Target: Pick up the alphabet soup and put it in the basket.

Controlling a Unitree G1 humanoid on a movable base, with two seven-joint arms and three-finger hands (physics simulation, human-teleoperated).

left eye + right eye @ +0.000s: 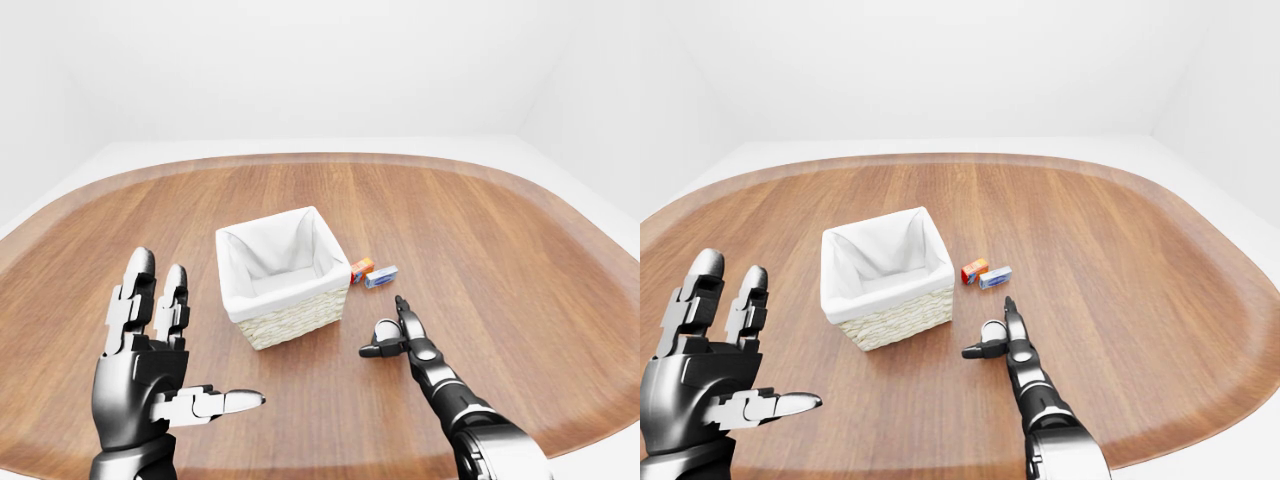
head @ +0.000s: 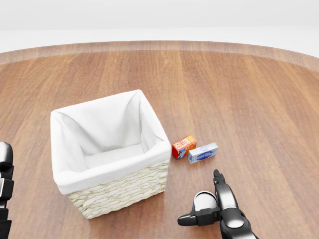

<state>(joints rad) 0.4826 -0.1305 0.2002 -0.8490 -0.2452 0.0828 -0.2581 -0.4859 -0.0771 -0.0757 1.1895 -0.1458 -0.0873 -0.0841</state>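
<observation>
The alphabet soup can (image 2: 204,199) stands upright on the wooden table, at the lower right of the head view, its pale top showing. My right hand (image 2: 199,207) is open at the can, with the thumb reaching left below it and the fingers stretched along its right side. I cannot tell whether they touch it. The wicker basket (image 2: 119,191) with a white cloth liner stands to the can's left and is empty. My left hand (image 1: 170,370) is open and raised at the lower left of the left-eye view, well away from the basket.
A small red-orange box (image 2: 184,146) and a blue-white box (image 2: 203,153) lie side by side just right of the basket, above the can. The round wooden table (image 2: 239,89) stretches away on all sides, with white floor beyond its edge.
</observation>
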